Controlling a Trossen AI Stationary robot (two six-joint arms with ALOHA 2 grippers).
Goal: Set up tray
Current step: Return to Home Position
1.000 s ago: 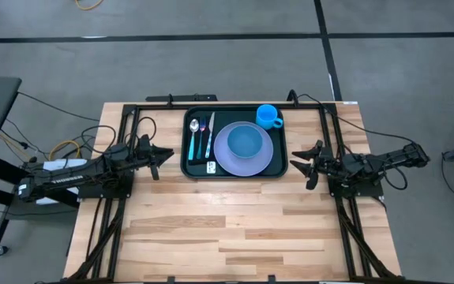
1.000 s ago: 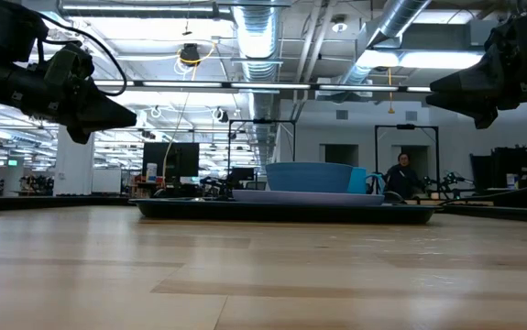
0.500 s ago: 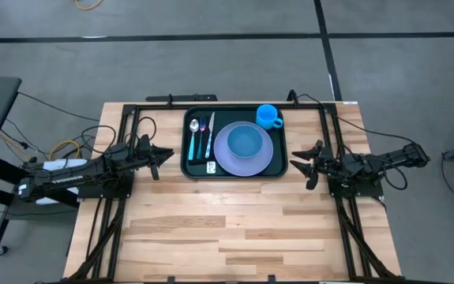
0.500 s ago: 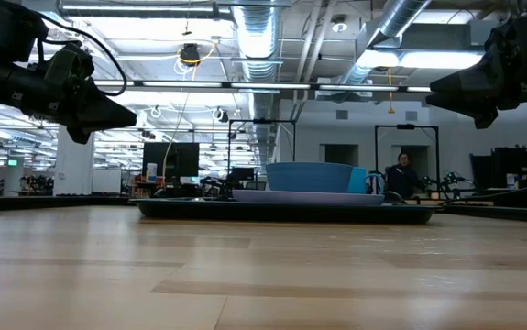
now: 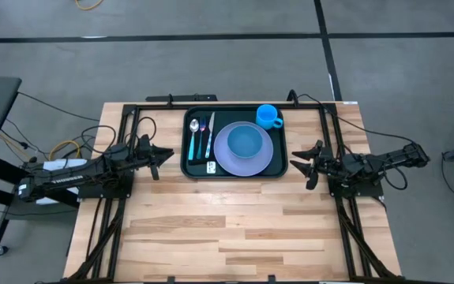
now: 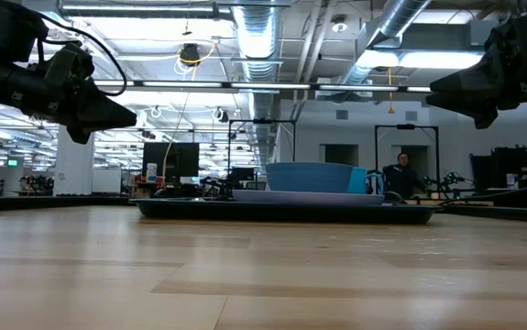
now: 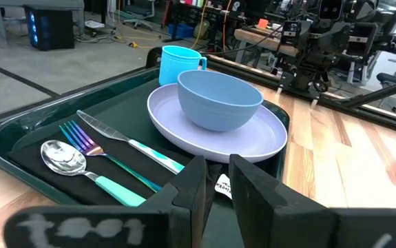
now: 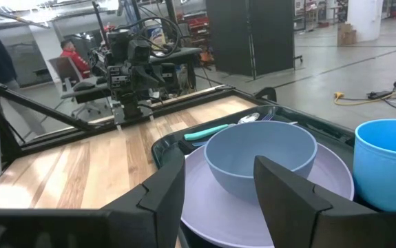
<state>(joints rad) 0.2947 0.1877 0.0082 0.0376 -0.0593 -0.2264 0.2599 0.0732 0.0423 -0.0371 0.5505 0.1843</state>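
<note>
Pale wooden planks made up the surface, with grey workshop floor around it. At its 9 o'clock edge sat the left gripper, empty, its fingers parted by only a narrow gap. The tray lay at 3 o'clock from it, just beside its tips.

That dark tray sat at 12 o'clock on the surface, against the far edge, with its long axis running 9 to 3. On its 9 o'clock side a black napkin carried a spoon, a fork and a knife, side by side, with a small white tag below them. Next came a lavender plate holding a blue bowl, and a blue cup stood in the corner toward 1 o'clock.

At the 3 o'clock edge the right gripper was also empty, its fingers spread wider, with the tray at 9 o'clock from it. Neither arm was clearly nearer.

Counted: one tray, napkin, spoon, fork, knife, plate, bowl and cup. The setting looked complete, leaving nothing more to do.
</note>
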